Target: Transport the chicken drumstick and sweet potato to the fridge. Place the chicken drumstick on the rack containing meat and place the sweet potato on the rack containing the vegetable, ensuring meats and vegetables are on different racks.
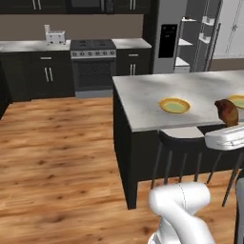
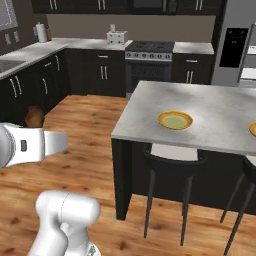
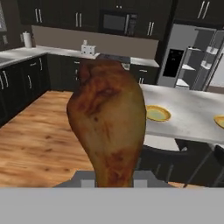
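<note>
Gripper [image 3: 114, 183] is pinching the chicken drumstick [image 3: 108, 127] at its thin bone end, the meaty end sticking up out beyond the fingertips. Past the drumstick, a yellow plate [image 3: 157, 114] is sitting on the grey island counter [image 3: 192, 120], and I can't tell anything lying in it. Further beyond, the fridge [image 3: 192, 61] is standing open, white door shelves [image 3: 187, 68] showing; contents are too small to make out.
</note>
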